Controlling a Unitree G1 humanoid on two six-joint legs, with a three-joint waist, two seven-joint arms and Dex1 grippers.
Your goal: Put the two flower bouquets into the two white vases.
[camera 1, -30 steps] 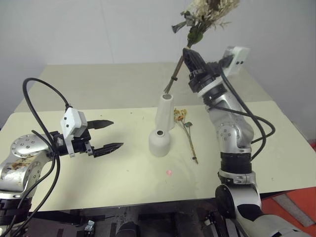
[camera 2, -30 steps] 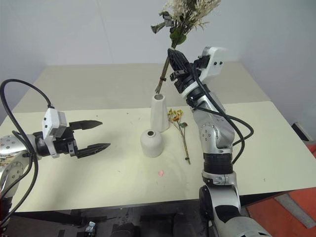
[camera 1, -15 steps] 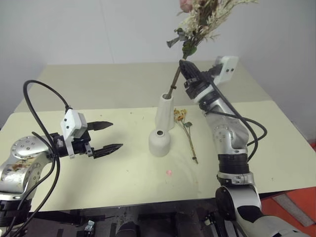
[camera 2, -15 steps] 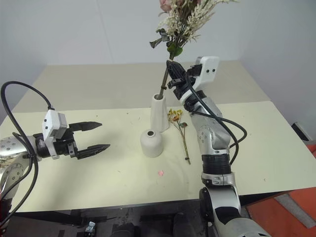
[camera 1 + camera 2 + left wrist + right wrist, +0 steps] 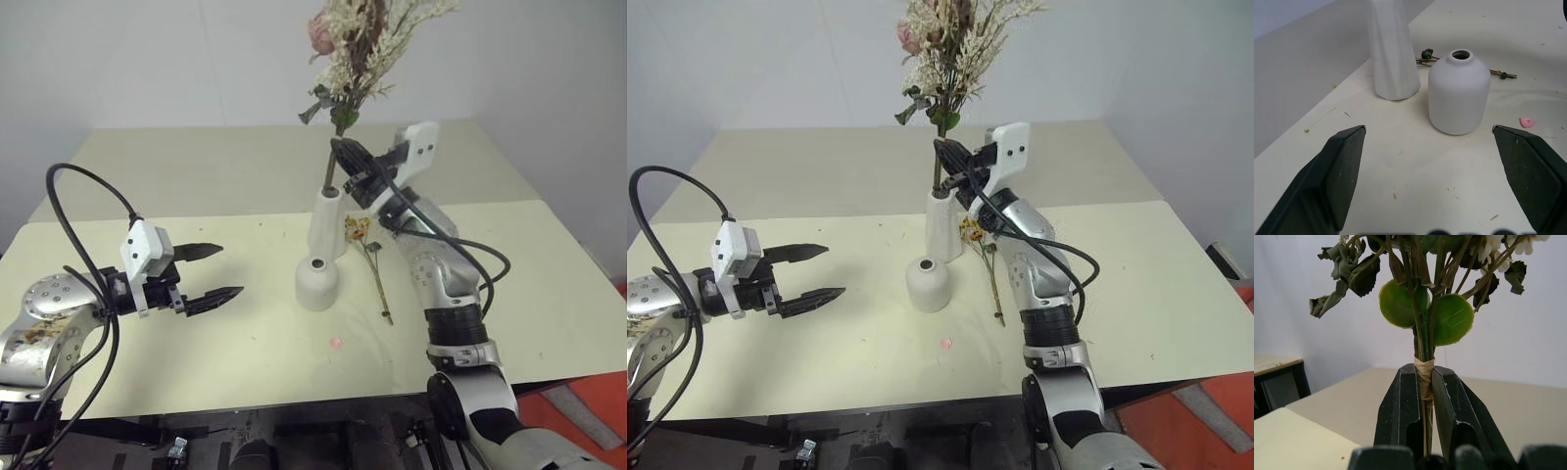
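Right gripper (image 5: 340, 155) is clamped on the stems of the big bushy bouquet (image 5: 362, 44); in the right wrist view we see its two black fingers (image 5: 1400, 406) pressed against the tan binding wrapped around the stems, just under two round green leaves. We see the right forearm rising from the near table edge and angling up and toward the tall slim vase (image 5: 327, 221), so that the gripper sits just above the vase mouth. The bouquet stands nearly upright over that vase, with its stem ends at or inside the mouth; we cannot tell how deep they reach.

Left gripper (image 5: 214, 271) has its jaws spread wide with nothing between them. It is held roughly level above the cream table (image 5: 196, 372), well to the left of the tall slim vase, and points toward the short squat vase (image 5: 317, 282).

The short squat vase stands just in front of the tall slim vase, nearly touching it. The thin yellow-orange sprig (image 5: 370, 257) lies flat on the table just to the right of the tall slim vase. A small pink speck (image 5: 336, 342) lies on the table in front of the squat vase.

We can read no labels or writing.
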